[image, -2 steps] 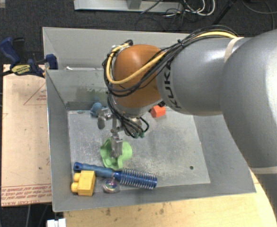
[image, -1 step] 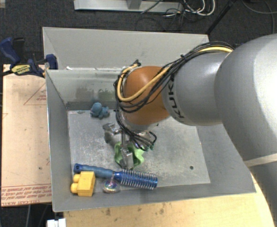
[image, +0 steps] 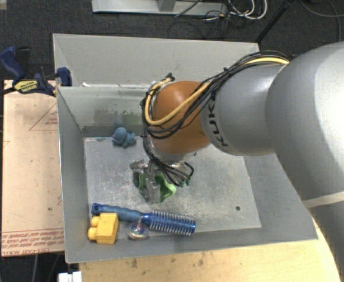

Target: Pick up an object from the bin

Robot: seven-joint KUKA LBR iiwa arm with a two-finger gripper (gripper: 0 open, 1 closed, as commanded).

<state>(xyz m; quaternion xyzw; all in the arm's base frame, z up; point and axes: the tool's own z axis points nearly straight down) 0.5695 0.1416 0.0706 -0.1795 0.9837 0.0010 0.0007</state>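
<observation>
My gripper (image: pixel 153 187) reaches down in the middle of the bin, below the orange wrist cover. A green thing (image: pixel 168 188) sits right at its fingers, partly hidden by them; whether it is gripped I cannot make out. In front of the gripper, near the bin's front edge, lies a blue brush (image: pixel 149 218) with a long handle and ribbed bristles. A yellow toy block (image: pixel 103 228) rests at the front left, touching the brush handle. A small blue lump (image: pixel 123 137) lies at the back left, against the far wall.
A small shiny clear piece (image: pixel 137 234) lies beside the brush at the front. The arm and its orange cover hang over the bin's right half and hide the back part of the floor there.
</observation>
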